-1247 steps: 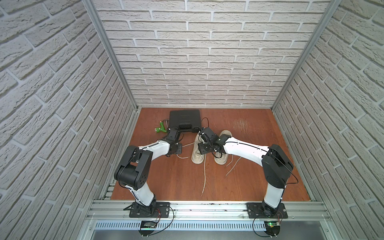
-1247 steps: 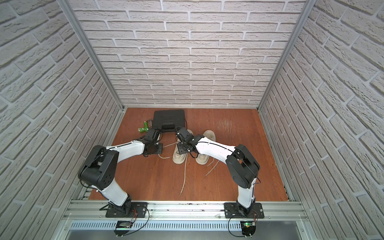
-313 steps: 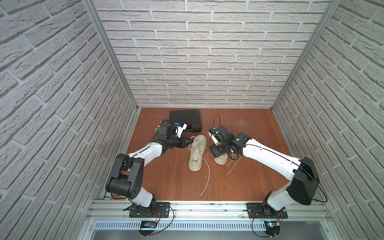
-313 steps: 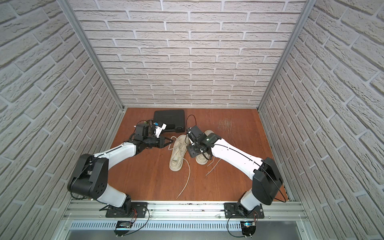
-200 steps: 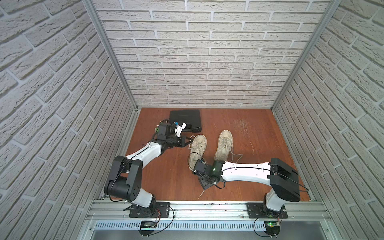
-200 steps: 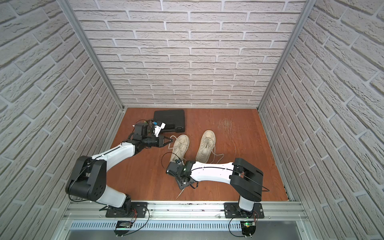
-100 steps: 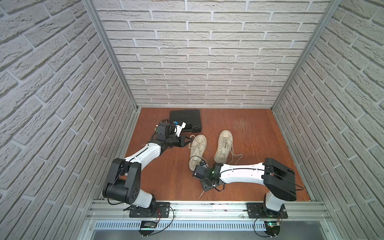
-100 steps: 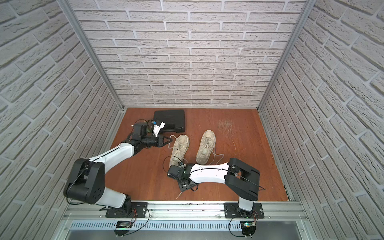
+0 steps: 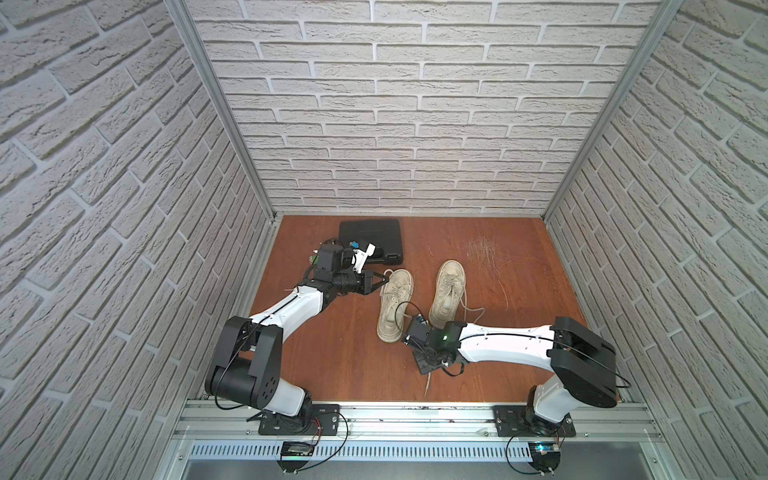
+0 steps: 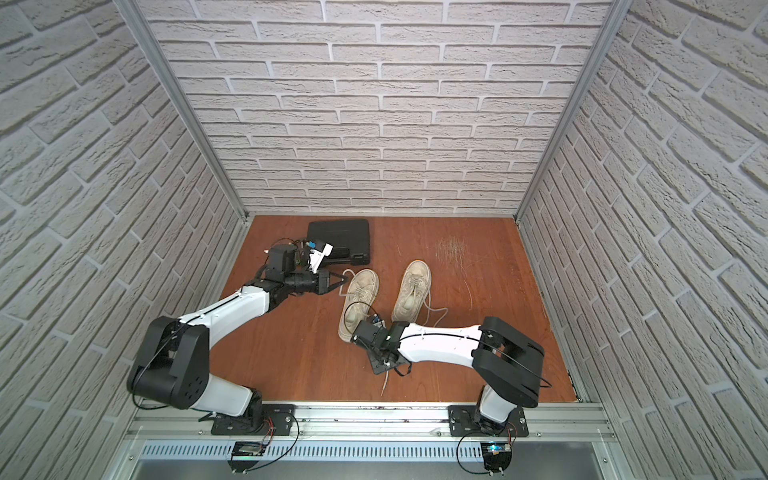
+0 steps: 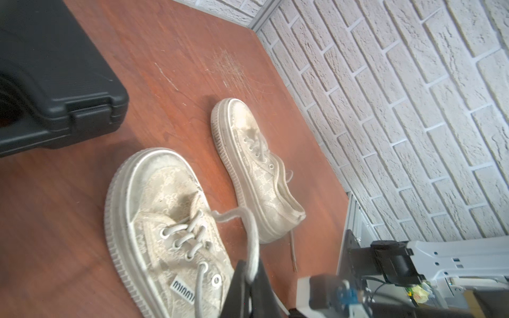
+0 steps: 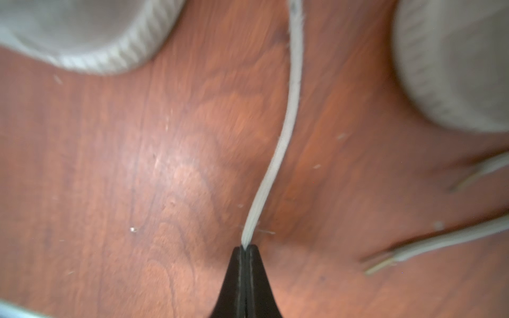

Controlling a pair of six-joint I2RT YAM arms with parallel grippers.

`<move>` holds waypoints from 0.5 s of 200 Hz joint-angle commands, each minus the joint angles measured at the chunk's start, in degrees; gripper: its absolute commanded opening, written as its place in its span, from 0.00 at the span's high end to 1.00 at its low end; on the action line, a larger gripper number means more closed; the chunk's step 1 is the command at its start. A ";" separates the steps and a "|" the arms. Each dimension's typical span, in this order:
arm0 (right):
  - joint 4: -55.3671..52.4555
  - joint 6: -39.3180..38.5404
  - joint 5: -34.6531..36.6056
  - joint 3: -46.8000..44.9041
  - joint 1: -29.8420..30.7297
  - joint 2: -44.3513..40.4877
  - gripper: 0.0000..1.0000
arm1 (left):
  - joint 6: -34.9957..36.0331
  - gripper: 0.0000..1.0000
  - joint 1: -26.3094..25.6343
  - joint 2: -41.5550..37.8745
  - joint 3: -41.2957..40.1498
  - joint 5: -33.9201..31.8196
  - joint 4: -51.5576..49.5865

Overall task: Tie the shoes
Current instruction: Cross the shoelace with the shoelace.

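Walls (image 9: pixel 415 124): pale brick pattern on three sides of the cell.
Surface (image 9: pixel 332 365): reddish-brown wood, with a patch of scratches near the far right corner.
Left arm (image 9: pixel 291 307): reaches forward to the toe end of the left-hand shoe.
Right arm (image 9: pixel 503 347): lies low across the front, with its wrist just behind the heels of the pair.
Case (image 9: pixel 370 235): black plastic, closed, flat at the back of the surface, just beyond the left arm's wrist.
Shoes: the left-hand shoe (image 9: pixel 395 303) and right-hand shoe (image 9: pixel 448 291) stand side by side near the middle, apart, toes toward the back wall, both untied.
Loose lace (image 9: pixel 471 309): trails on the wood beside the right-hand shoe.
Left gripper (image 9: pixel 381 281): closed, pinching a raised loop of lace (image 11: pixel 252 236) that comes off the left-hand shoe's eyelets.
Right gripper (image 12: pixel 245 247): tips pressed together on a flat lace (image 12: pixel 286 132) that runs over the wood between the two heels; which shoe it belongs to is unclear.
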 commanded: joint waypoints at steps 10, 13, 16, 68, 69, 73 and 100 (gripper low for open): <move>9.66 -10.49 -10.98 -0.88 -7.97 -12.30 0.98 | -0.54 1.00 -1.28 1.34 -0.24 3.62 6.36; 10.12 -10.84 -12.37 -0.98 -8.92 -13.11 0.98 | -0.81 1.00 -1.34 1.43 -0.35 3.82 6.84; 10.93 -11.04 -13.52 -1.07 -9.78 -14.26 0.98 | -0.99 1.00 -1.44 1.69 -0.39 4.00 7.23; 23.82 -9.84 -29.34 0.32 -19.38 -20.02 0.98 | -4.16 0.94 -3.03 6.25 -0.75 6.48 14.70; 24.05 -9.76 -29.59 0.41 -19.51 -19.94 0.98 | -4.23 0.94 -3.04 6.39 -0.76 6.51 14.88; 24.82 -9.33 -30.31 0.76 -20.10 -19.70 0.98 | -4.65 0.93 -3.13 6.78 -0.75 6.68 15.47; 31.64 -5.63 -34.68 2.35 -23.02 -16.75 0.98 | -6.33 0.91 -3.19 8.78 -0.74 7.41 18.57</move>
